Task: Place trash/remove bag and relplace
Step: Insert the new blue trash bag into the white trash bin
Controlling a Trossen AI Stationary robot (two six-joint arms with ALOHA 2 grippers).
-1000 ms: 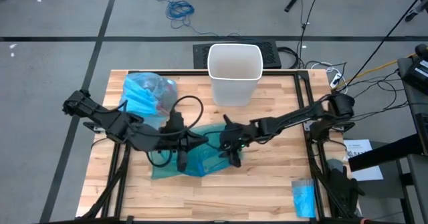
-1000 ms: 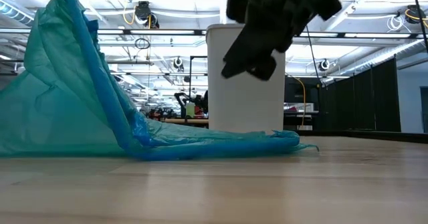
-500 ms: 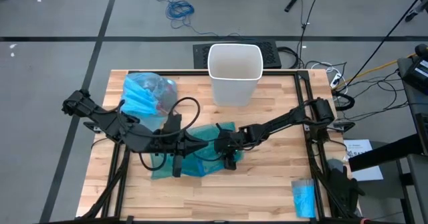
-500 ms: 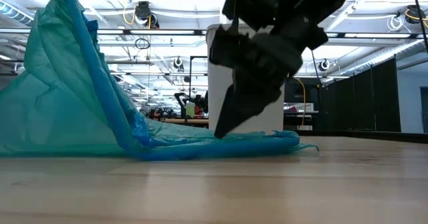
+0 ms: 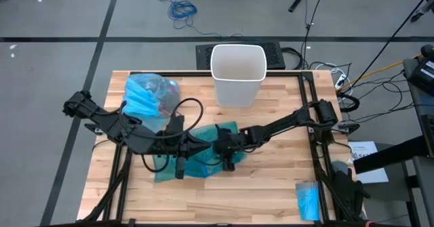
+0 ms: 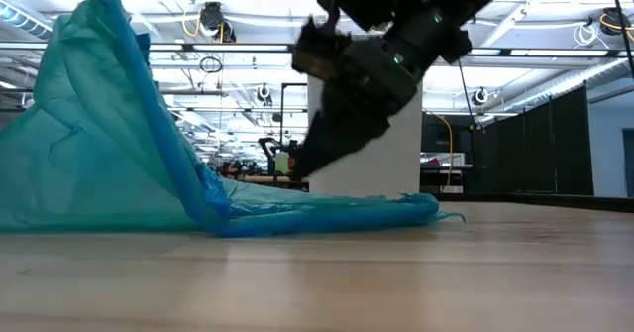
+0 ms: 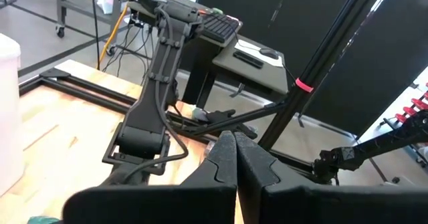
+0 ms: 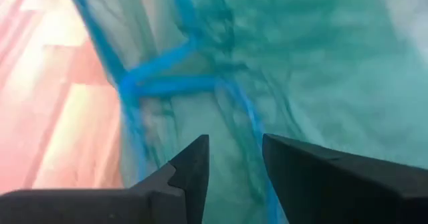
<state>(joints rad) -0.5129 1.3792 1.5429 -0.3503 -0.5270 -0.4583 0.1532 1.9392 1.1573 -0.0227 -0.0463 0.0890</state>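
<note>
- At the centre of the high view, the right gripper (image 5: 227, 160) angles down over the teal-green bag (image 5: 203, 160), which is spread on the wooden surface (image 5: 271, 186). Its fingers (image 8: 190, 167) stand part-way open with nothing between them.
- The right wrist view shows teal film and a blue drawstring hem (image 8: 167, 83) directly ahead of those fingers, near but not yet pinched. Whether a fingertip touches the plastic cannot be told.
- The left gripper (image 5: 182, 160), left of centre in the high view, has its fingers (image 7: 234, 160) pressed together. In the low view the bag rises in a peak at the frame's left, standing free, with no gripper at its tip.
- The bag's long axis runs roughly left to right across the low view, from the raised peak to a flat hem (image 6: 416, 205) on the surface at centre right.
- The right gripper looks nearer the flat part, so a pinch would likely fall to it, just below and ahead of its fingers.
- The light blue bag (image 5: 150, 95), knotted around trash, sits at the surface's upper left, well apart from both grippers.
- The white bin (image 5: 238, 74) stands unlined at upper centre, beyond the teal bag.
</note>
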